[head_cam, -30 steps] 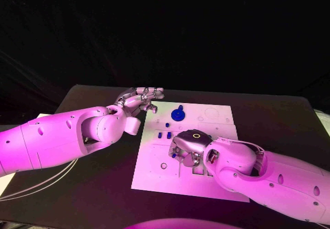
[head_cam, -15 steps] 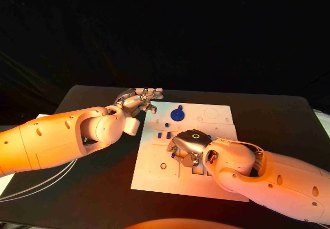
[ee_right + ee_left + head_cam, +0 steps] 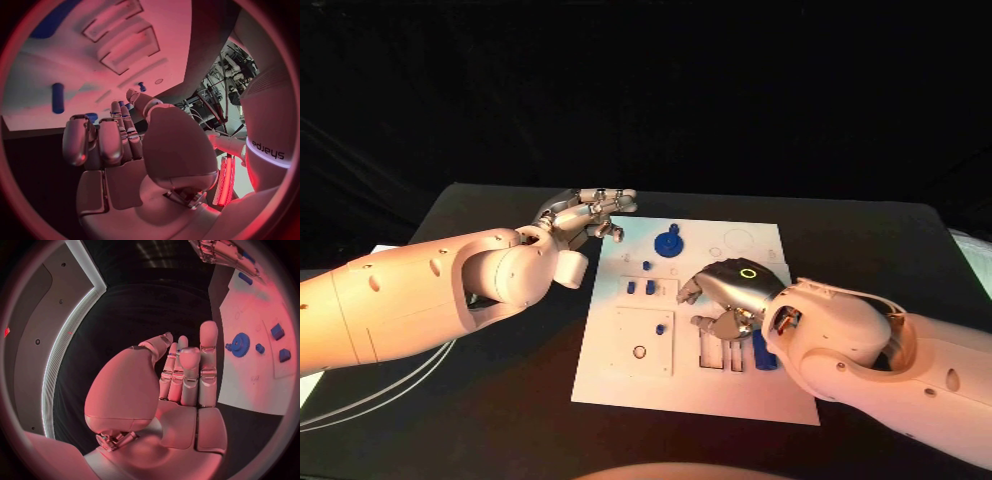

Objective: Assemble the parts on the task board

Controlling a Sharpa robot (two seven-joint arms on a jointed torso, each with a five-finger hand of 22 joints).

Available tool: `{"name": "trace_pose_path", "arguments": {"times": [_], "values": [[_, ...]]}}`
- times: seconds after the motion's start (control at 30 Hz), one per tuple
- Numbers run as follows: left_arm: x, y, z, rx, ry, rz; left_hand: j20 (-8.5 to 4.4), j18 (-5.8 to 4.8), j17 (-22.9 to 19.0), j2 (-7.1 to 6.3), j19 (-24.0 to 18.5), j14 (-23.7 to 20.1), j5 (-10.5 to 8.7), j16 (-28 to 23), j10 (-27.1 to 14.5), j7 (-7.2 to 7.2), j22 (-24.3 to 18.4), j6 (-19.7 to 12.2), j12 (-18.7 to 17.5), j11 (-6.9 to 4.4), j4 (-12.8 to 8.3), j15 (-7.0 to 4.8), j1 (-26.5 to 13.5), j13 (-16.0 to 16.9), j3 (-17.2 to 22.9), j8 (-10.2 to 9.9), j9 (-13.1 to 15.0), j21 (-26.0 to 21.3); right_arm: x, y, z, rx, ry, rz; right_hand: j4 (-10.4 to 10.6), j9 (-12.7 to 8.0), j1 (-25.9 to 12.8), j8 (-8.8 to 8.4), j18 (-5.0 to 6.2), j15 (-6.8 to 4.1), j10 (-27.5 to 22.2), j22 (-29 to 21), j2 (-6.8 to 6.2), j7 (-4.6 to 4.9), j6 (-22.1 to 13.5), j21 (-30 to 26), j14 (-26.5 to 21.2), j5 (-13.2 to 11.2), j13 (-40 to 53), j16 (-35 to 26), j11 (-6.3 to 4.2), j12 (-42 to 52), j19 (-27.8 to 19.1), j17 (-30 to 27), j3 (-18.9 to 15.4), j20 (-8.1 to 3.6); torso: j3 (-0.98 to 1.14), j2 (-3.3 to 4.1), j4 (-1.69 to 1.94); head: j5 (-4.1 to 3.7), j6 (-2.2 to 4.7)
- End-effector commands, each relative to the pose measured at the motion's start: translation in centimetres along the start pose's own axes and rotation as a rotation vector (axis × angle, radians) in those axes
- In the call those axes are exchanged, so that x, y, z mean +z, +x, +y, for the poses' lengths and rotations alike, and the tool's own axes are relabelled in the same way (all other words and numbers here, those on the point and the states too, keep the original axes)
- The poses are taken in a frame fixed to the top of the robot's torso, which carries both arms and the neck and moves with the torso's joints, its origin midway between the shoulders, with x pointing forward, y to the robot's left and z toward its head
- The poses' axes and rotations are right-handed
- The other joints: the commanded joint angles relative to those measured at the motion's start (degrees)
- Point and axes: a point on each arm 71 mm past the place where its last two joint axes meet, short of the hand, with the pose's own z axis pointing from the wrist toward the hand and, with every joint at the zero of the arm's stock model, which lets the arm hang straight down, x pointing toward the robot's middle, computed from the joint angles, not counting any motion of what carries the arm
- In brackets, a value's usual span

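On the black table, white task board, left hand fingers apart, empty, right hand empty, dark backdrop.

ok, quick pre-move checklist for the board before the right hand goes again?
1. Task board flat on the table: ok.
2. Right hand over the board's middle: ok.
3. Right hand holding a part: no, fingers curled.
4. Left hand holding nothing, at the board's far left corner: ok.
5. Blue gear on the board's far side, away from both hands: ok.
6. Slots under the right hand: in view, partly hidden.
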Motion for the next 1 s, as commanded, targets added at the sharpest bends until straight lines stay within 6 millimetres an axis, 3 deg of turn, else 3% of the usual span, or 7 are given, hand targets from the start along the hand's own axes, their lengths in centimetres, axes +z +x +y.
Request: {"name": "trace_pose_path", "arguments": {"times": [0.03,0.1,0.23,0.4,0.77,1.0], "values": [[0.0,0.3,0.0,-0.012,0.001,0.023,0.18,0.66,-0.1,0.22,-0.2,-0.4,0.10,-0.1,-0.5,-0.12,-0.1,-0.4,0.4,-0.11,0.1,0.05,-0.1,0.1,-0.4,0.0,-0.1,-0.5,-0.8,-1.0,-1.7,-0.032,0.069,-0.014,0.4,-0.4,0.0,-0.06,0.77,-1.38,-2.2,-0.3,-0.69,-0.28,-0.7,-0.6,0.9,-0.2,0.0,-0.5,-0.33,-0.5,0.0,-0.3,-2.2,-1.08,-0.06,-0.07,-0.05,-0.61,0.41],[-0.1,0.3,0.0,-0.012,0.001,0.024,0.18,0.66,-0.1,0.22,-0.2,-0.4,0.10,-0.1,-0.5,-0.12,-0.1,-0.4,0.4,-0.11,0.1,0.05,-0.1,0.1,-0.4,0.0,-0.1,-0.5,-1.3,-1.3,-2.6,-0.044,0.095,-0.015,0.7,-0.7,0.1,-0.06,0.77,-2.01,-2.8,-0.4,-0.73,-0.56,-1.0,-0.7,1.0,-0.3,0.0,-0.6,-0.76,-0.4,0.0,-0.3,-3.8,-1.70,-0.02,0.02,0.04,-0.94,0.63],[-0.1,0.3,-0.1,-0.012,0.001,0.024,0.18,0.66,-0.1,0.22,-0.2,-0.4,0.10,-0.1,-0.5,-0.12,-0.1,-0.4,0.4,-0.11,0.1,0.05,-0.1,0.1,-0.4,0.0,-0.1,-0.5,-2.1,-1.7,-4.1,-0.063,0.137,-0.011,1.0,-0.9,0.4,-0.04,0.71,-2.24,-2.8,-0.3,-0.60,-0.90,-1.2,-0.7,1.1,-0.5,0.0,-0.6,-0.90,-0.2,0.1,-0.4,-5.0,-1.95,0.05,0.02,-0.06,-1.16,0.82],[-0.1,0.3,-0.1,-0.013,0.001,0.026,0.18,0.66,-0.1,0.22,-0.2,-0.4,0.10,-0.1,-0.5,-0.12,-0.1,-0.4,0.4,-0.11,0.1,0.05,-0.1,0.1,-0.4,0.0,-0.1,-0.5,-2.5,-1.7,-4.9,-0.077,0.162,0.000,1.2,-0.9,0.7,0.01,0.67,-2.29,-2.5,-0.2,-0.38,-1.17,-1.1,-0.7,1.2,-0.6,0.1,-0.5,-0.99,0.0,0.3,-0.2,-5.7,-2.08,0.02,0.01,0.07,-1.51,0.99],[-0.1,0.3,0.0,-0.013,0.001,0.026,0.18,0.66,-0.1,0.22,-0.2,-0.4,0.10,-0.1,-0.5,-0.12,-0.1,-0.4,0.4,-0.11,0.1,0.05,-0.1,0.1,-0.4,0.0,-0.1,-0.5,-2.1,-1.5,-5.2,-0.086,0.163,0.018,1.8,-1.0,2.0,0.28,0.54,-2.03,0.1,0.2,1.33,-1.63,0.4,-0.5,1.5,-0.7,0.1,-0.2,-0.98,1.3,0.7,0.3,-6.2,-2.07,-0.01,0.05,0.16,-1.44,1.08],[-0.1,0.3,0.0,-0.013,0.000,0.026,0.18,0.66,-0.1,0.22,-0.2,-0.4,0.10,-0.1,-0.5,-0.12,-0.1,-0.4,0.4,-0.11,0.1,0.05,-0.1,0.1,-0.4,0.0,-0.1,-0.5,-1.7,-1.2,-5.1,-0.090,0.162,0.040,2.7,-0.4,2.7,1.48,0.32,-1.76,5.5,1.1,3.02,-1.39,4.7,0.1,1.7,-2.1,0.2,0.4,-1.64,2.9,1.4,1.0,-4.4,-1.68,0.00,0.08,0.13,-1.46,1.04]]}}
